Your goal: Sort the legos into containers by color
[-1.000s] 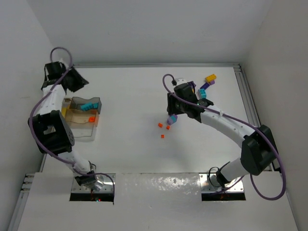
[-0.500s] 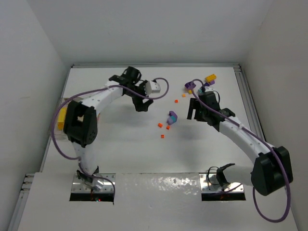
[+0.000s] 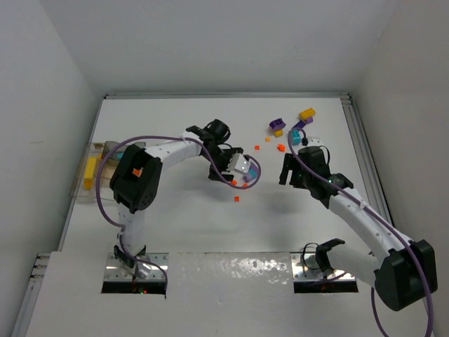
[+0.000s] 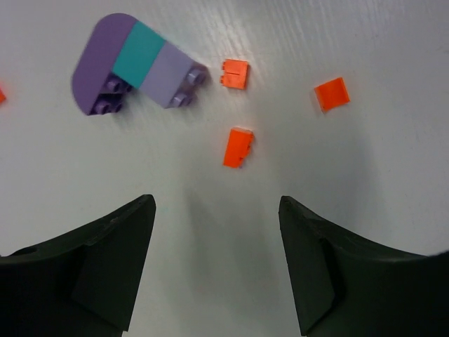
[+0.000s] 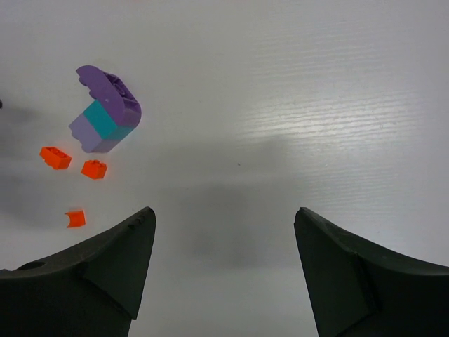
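Note:
In the left wrist view my left gripper (image 4: 216,203) is open and empty, low over the table. Just ahead of it lie three small orange legos (image 4: 238,147) and a joined purple, teal and lilac block (image 4: 137,67). From above, the left gripper (image 3: 226,172) is at mid-table, partly covering that block (image 3: 250,176). My right gripper (image 3: 283,172) is open and empty to the block's right, and it sees the block (image 5: 105,116) and orange bits (image 5: 93,169) to its far left. The clear containers (image 3: 105,146) stand at the far left, with a yellow brick (image 3: 90,173) inside.
At the back right lie more loose legos: a purple one (image 3: 276,124), a yellow one (image 3: 306,113), a teal one (image 3: 298,135) and small orange bits (image 3: 280,147). A single orange piece (image 3: 236,199) lies nearer the front. A raised rail (image 3: 361,154) borders the table's right side.
My left arm swung from the containers to mid-table, over the orange pieces. My right gripper drew back to the right, away from the purple-teal block. Both grippers' jaws stand wider apart.

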You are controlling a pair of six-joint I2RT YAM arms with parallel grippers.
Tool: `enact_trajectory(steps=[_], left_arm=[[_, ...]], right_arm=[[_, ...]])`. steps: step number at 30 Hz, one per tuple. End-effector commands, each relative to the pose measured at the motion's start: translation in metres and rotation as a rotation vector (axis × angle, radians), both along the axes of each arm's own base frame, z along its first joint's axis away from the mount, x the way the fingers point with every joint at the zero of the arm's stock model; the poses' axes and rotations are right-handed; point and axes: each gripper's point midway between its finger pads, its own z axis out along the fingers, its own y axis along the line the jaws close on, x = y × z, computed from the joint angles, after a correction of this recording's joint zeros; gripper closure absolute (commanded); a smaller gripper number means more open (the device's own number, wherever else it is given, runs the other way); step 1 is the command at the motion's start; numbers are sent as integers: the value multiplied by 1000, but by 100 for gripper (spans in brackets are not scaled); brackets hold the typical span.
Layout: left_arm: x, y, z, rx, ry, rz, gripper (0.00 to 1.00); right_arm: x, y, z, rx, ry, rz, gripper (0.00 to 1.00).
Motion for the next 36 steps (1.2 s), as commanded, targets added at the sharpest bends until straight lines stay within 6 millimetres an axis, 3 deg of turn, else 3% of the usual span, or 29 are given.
enact_trajectory(steps=[1,4,11,15,19,22,27,31,36], left_arm=[[-13,-6,-19,30,-56,-128,32],[-13,-12,-30,44,-68,-125,36],[-5,-35,-36,8,-52,-33,43],[-13,-25,-42,54,-27,-58,60],[-25,-13,-47,94,-10,-109,69],[-25,-15,-43,79,-12,-116,70],[-17,-30,-31,24,5,-42,95],[-10,-41,-17,-26,33,57,100],[-14,-34,14,-85,106,83,100]], right_arm=[[2,2,6,32,-36,-14,21],[2,4,4,44,-34,-13,22],[0,6,3,52,-28,-1,22],[-1,1,7,30,-44,-8,22],[2,-2,10,20,-66,-12,22],[3,0,11,24,-65,-10,22],[3,2,9,29,-54,-5,22],[2,1,9,24,-53,-3,22],[2,5,12,26,-59,36,23]])
